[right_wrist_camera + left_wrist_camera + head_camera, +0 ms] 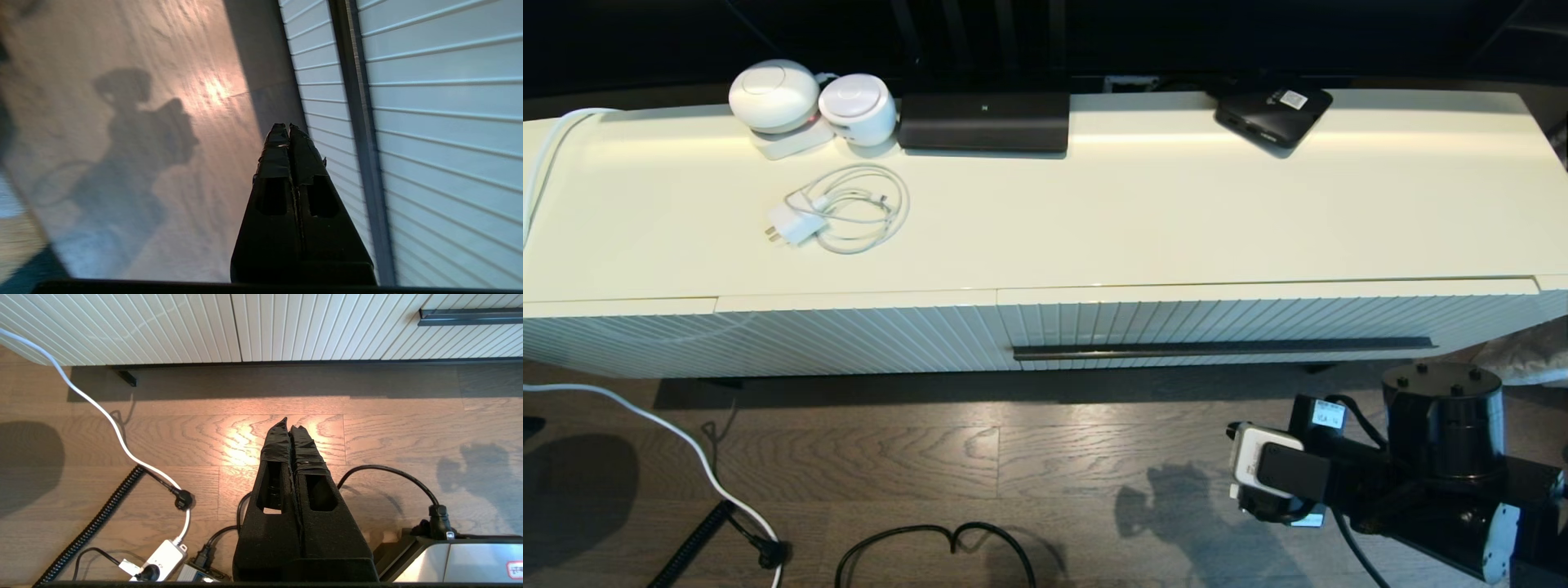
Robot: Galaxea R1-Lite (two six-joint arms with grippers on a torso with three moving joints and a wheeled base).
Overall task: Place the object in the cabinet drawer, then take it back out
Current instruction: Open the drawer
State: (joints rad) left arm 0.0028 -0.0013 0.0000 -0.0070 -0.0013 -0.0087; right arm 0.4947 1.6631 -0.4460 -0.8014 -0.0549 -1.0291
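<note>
The head camera looks steeply down on the long cream cabinet top (1143, 220), its ribbed front and the wooden plank floor (980, 465). Both wrist cameras sit low near that floor, sharing the ribbed cream-white drawer front (441, 134) and its long dark bar handle (470, 316).

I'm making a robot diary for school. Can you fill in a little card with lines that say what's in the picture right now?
drawer: shut, ribbed cream front, long dark bar handle
umbrella: not in sight
cabinet top: white charger with coiled cable, two round white devices, long black box, small flat black box
right gripper: shut, empty, low in front of the drawer, not touching the handle
left gripper: shut, empty, parked over the wooden floor
</note>
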